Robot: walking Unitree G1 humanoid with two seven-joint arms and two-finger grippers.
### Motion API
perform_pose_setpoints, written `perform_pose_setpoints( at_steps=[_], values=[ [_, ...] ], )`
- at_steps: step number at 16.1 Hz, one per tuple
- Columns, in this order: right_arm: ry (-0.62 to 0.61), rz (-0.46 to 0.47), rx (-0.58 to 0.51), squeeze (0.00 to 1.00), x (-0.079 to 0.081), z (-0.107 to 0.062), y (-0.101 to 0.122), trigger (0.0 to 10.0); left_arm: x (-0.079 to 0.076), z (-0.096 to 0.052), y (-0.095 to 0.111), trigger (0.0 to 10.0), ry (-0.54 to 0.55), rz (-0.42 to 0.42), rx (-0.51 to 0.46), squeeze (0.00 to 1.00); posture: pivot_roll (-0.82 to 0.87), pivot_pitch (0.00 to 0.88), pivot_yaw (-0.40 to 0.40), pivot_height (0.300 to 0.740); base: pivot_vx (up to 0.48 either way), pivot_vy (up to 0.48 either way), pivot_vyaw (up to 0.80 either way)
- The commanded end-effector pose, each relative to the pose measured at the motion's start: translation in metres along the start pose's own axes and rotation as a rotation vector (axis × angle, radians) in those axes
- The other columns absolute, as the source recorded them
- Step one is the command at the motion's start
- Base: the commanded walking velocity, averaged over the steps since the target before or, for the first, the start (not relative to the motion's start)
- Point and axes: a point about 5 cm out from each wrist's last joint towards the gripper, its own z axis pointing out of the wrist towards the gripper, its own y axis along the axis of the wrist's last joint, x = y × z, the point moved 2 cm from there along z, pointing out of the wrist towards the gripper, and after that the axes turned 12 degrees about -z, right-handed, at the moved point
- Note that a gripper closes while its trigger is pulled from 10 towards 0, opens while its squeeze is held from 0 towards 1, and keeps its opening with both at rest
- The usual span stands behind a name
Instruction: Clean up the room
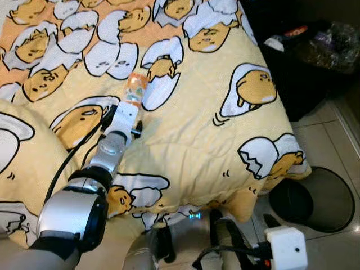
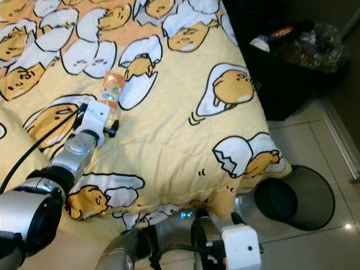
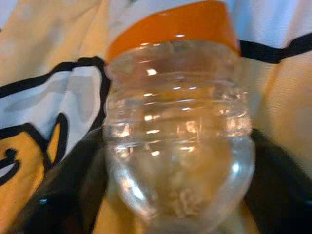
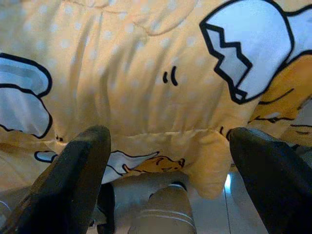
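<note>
A clear plastic bottle point(image 1: 135, 89) with an orange label lies on the yellow egg-print duvet point(image 1: 225, 140), near the middle of the bed. My left arm reaches out over the duvet, and my left gripper point(image 1: 133, 104) is shut on the bottle's base. In the left wrist view the bottle point(image 3: 178, 126) sits close up, with a black finger point(image 3: 63, 195) pressed against each side. My right gripper point(image 4: 168, 146) hangs low at the bed's near edge. It is open, its fingers point(image 4: 73, 170) spread wide with nothing between them.
A round black wastebasket point(image 1: 314, 199) stands on the tiled floor point(image 1: 332, 140) to the right of the bed's corner. A black bag with rubbish point(image 1: 315, 48) sits further back on the right. The duvet hangs over the bed's near edge.
</note>
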Motion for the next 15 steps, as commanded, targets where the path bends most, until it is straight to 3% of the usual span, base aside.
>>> perform_pose_setpoints(
  at_steps=[1,3,10,13,15],
  values=[
    [-0.002,-0.003,0.036,0.0,-0.001,-0.006,-0.004,10.0,0.0,-0.004,-0.02,0.0,-0.001,0.013,0.078,0.0,-0.4,0.397,0.104,0.74,0.0,0.0,0.0],
    [-0.026,0.001,0.051,0.0,-0.003,-0.007,-0.006,10.0,-0.001,-0.002,-0.015,0.0,0.001,0.04,0.065,0.0,-0.4,0.386,0.114,0.74,0.0,0.0,0.0],
    [-0.017,0.025,0.044,0.0,-0.005,0.015,-0.013,10.0,0.003,0.001,0.003,0.0,-0.041,-0.023,0.009,0.0,-0.34,0.32,0.121,0.74,0.0,0.0,0.0],
    [-0.007,0.0,-0.021,0.0,-0.012,0.049,-0.009,10.0,0.005,-0.001,0.005,0.0,-0.047,-0.179,-0.051,0.0,-0.29,0.185,0.124,0.74,0.0,0.0,0.0],
    [-0.007,-0.008,-0.074,0.0,-0.02,0.078,-0.003,10.0,0.005,0.0,0.027,0.0,-0.076,-0.256,-0.171,0.0,-0.22,0.092,0.124,0.74,0.0,0.0,0.0]
  ],
)
